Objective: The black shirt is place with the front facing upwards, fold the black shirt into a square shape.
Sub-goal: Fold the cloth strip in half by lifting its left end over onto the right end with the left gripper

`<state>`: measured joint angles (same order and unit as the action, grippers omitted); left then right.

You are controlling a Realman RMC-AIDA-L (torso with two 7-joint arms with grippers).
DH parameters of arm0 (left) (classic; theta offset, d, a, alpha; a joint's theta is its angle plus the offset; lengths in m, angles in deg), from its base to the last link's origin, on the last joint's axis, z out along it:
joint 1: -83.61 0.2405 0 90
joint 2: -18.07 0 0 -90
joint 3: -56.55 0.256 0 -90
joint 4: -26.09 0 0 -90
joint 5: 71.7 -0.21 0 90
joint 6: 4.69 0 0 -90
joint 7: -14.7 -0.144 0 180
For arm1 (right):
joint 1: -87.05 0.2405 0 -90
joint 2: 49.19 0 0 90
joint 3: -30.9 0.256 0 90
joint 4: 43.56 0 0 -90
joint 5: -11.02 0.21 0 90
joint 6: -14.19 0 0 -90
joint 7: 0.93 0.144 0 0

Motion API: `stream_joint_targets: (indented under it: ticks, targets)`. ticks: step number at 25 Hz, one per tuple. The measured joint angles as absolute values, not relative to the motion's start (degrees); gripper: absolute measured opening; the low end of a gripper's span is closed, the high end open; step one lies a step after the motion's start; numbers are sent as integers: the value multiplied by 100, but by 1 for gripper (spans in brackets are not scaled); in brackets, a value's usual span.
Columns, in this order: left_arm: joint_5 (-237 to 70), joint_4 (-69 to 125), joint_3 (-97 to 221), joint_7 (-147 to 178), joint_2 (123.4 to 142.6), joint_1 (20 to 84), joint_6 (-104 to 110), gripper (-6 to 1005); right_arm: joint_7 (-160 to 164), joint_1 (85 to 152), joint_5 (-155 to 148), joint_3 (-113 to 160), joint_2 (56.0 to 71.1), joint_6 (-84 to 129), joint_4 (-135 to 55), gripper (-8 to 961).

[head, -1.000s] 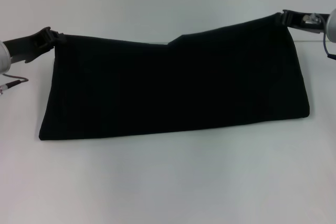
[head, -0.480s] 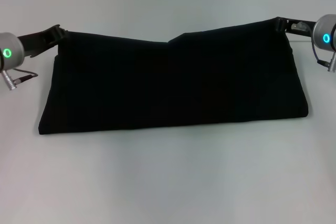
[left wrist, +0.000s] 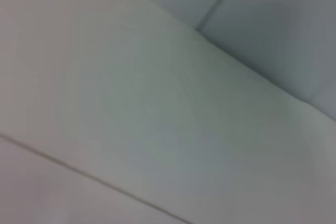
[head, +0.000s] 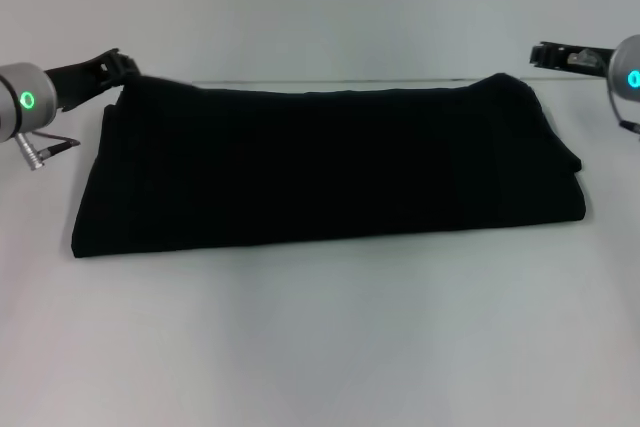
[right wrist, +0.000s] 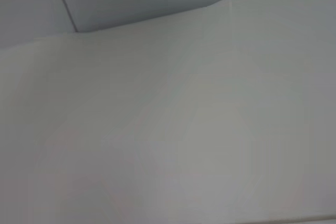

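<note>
Black shirt [head: 320, 167] folded flat, left tool [head: 118, 65] touching corner, right tool [head: 548, 52] apart

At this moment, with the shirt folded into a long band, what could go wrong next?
The left pincer sits right at the far-left corner of the black shirt; pulling away could drag that corner and open the fold. The right pincer is already clear of the cloth. The right end looks bunched and uneven, so the next fold may come out skewed rather than square.

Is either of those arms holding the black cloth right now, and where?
The right gripper is clear of the black shirt. The left gripper meets its far left corner; an actual hold cannot be told.
</note>
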<state>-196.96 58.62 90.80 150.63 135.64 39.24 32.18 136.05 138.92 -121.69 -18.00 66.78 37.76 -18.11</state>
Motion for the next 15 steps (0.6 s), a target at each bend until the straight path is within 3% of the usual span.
stream_joint_targets:
  ticks: [4,9,13,15]
  targets:
    - [-19659,5762,9059,15305,13548,3995,2883,137,13632,13812,-12162,-1681,6535,3806,-1611,165]
    - [-19570,6204,9074,15276,13653,4257,3360,313,13822,13409,-11961,-1414,6444,4942,-892,362]
    - [-19194,6908,9087,14897,13834,4711,4370,487,13773,12755,-11308,-1307,6530,6142,-297,548]
    - [-18785,7065,9052,14675,13804,4989,5293,550,13631,12339,-10747,-1230,6581,6653,-112,646]
